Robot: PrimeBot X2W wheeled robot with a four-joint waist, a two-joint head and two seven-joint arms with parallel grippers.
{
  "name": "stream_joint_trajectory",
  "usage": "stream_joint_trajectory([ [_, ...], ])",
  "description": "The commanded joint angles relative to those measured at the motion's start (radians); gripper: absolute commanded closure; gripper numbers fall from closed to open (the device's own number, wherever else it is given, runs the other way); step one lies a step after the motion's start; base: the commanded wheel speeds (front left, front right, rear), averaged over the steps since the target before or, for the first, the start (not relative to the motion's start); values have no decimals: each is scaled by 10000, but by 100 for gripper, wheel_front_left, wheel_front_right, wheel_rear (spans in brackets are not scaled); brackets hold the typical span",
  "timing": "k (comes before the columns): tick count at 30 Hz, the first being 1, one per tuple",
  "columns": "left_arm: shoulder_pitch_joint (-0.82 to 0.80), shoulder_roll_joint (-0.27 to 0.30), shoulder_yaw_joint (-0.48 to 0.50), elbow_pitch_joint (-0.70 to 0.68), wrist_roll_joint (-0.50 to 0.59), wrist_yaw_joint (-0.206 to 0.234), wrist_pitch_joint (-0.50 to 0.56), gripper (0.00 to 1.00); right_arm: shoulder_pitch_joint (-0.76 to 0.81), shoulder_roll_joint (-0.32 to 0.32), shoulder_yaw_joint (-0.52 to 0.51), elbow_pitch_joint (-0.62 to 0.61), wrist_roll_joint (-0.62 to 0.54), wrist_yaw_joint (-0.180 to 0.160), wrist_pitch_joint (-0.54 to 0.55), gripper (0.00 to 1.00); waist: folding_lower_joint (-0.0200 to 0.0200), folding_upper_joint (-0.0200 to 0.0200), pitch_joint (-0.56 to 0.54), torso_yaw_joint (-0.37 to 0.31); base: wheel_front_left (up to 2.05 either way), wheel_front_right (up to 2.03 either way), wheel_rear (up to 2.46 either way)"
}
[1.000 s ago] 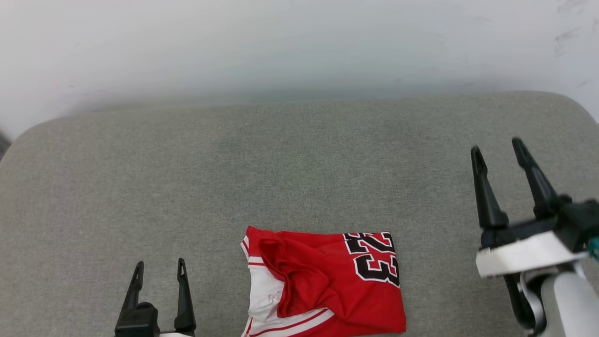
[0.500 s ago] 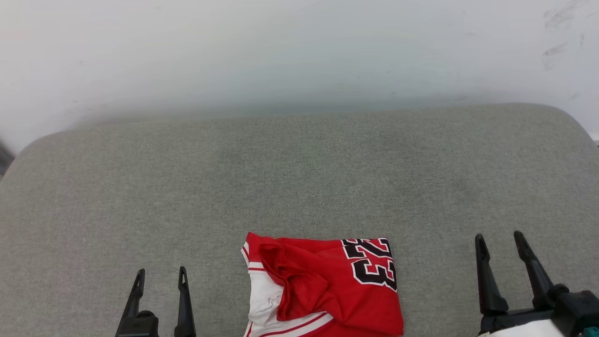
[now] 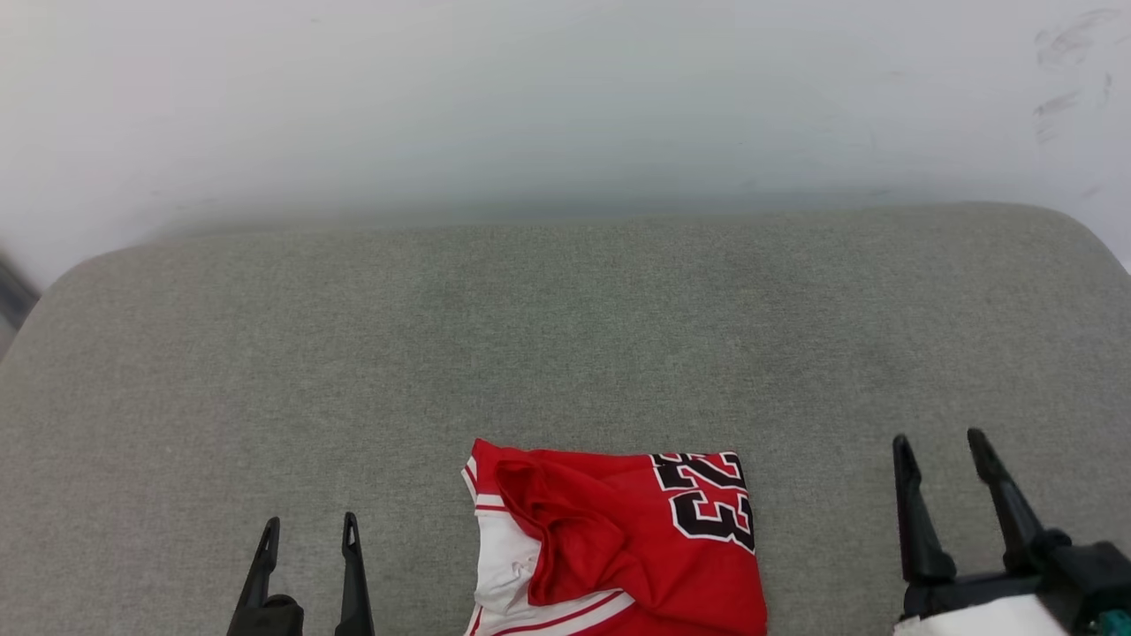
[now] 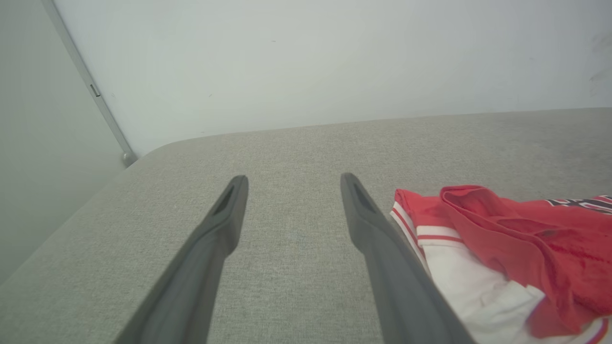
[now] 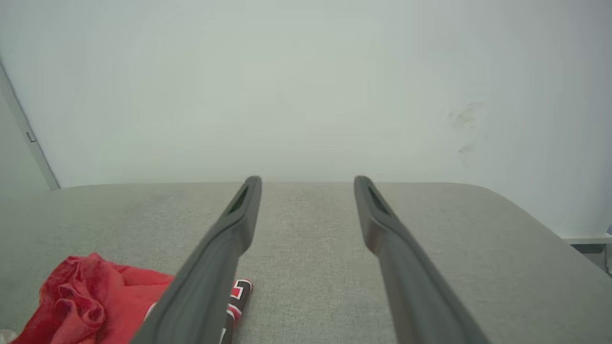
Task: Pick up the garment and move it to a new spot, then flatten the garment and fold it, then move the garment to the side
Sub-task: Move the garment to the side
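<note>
The garment (image 3: pixel 618 548) is lying in a compact, roughly square bundle. Its red side is facing up, with the black "23" at its right end, a white sleeve and striped trim at its left, and a rumpled red fold across the middle. It is sitting on the grey desk (image 3: pixel 565 336), and its near part is running out of the head view.

The left claw (image 3: pixel 311 521) is hovering just left of the garment, apart from it, fingers spread and holding nothing. The right claw (image 3: pixel 937 437) is hovering well to the garment's right, likewise spread and empty. Behind the garment, a white wall (image 3: pixel 565 106) is rising past the desk.

This bundle is fitting two stages: a loose heap waiting to be lifted, or a folded one already set aside. Either way the top fold is looking slack. Any claw nearing the garment is doing best by coming from above and pinching through every layer, rather than sliding in and dragging the fold open.
</note>
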Motion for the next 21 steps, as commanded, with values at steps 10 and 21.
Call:
stream_joint_trajectory([
  [10,-163,-31,-50,78,25,-13,-47,0,-2762,-1537,611,882,98,-4,827,0,1,-1,190,113,0,0,0],
  [21,-510,-73,-170,91,-38,-23,-47,0,-4622,-3951,2772,1291,5198,-4,7734,0,1,-1,669,383,0,0,0],
])
